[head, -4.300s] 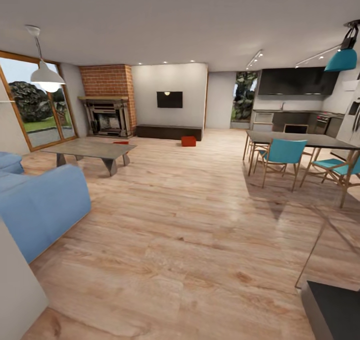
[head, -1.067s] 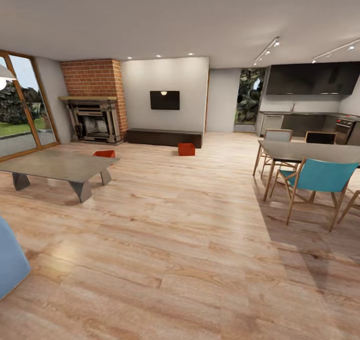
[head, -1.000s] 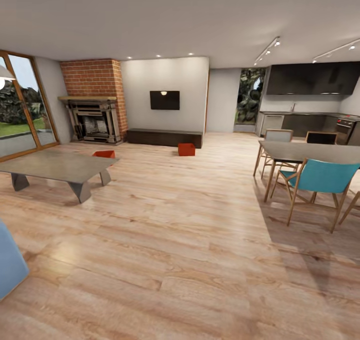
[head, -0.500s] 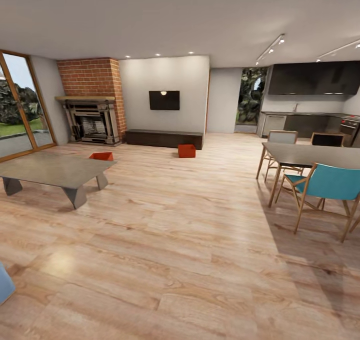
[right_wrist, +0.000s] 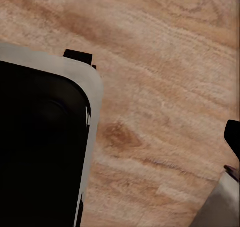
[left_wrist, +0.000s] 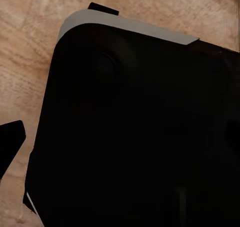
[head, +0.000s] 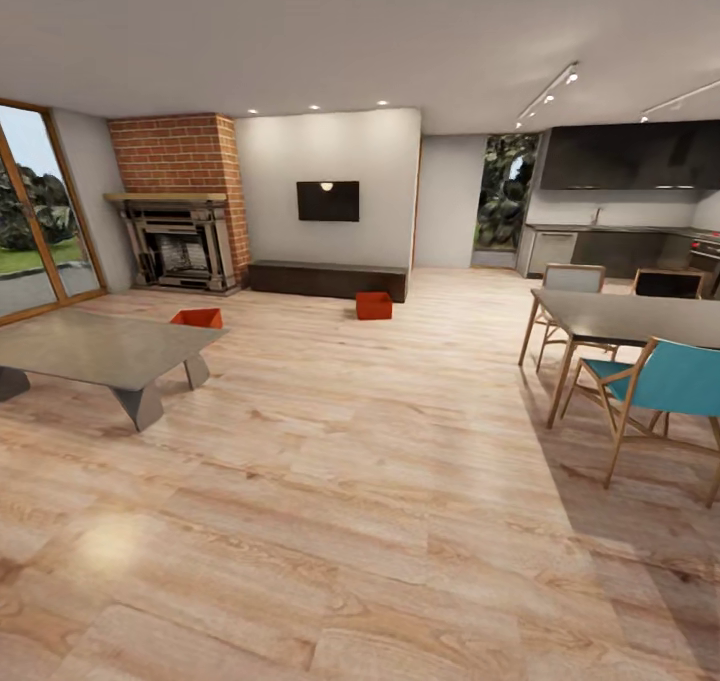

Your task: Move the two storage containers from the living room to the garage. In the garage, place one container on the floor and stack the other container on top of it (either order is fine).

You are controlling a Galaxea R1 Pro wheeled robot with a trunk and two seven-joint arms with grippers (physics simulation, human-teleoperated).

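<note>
Two orange-red storage containers stand on the living room's wood-plank floor in the head view. One container [head: 374, 305] sits in front of the low dark TV bench [head: 328, 280]. The other container [head: 197, 318] lies just behind the grey coffee table [head: 100, 346], near the brick fireplace [head: 180, 201]. Both are several metres ahead of me. In the left wrist view, one dark fingertip [left_wrist: 10, 142] of my left gripper [left_wrist: 120, 147] shows at the frame's edge beside my black base. My right gripper [right_wrist: 120, 142] shows one fingertip [right_wrist: 232, 137] far to the side, with bare floor between its fingers.
A dining table [head: 630, 316] with teal chairs [head: 660, 386] stands at the right, with the dark kitchen [head: 620, 201] behind it. Glass doors [head: 35, 211] are at the left. A wide stretch of plank floor [head: 350, 441] runs towards the containers.
The camera has moved forward into the room: the blue sofa has slid out of view at the left, and the containers, coffee table and dining set appear nearer.
</note>
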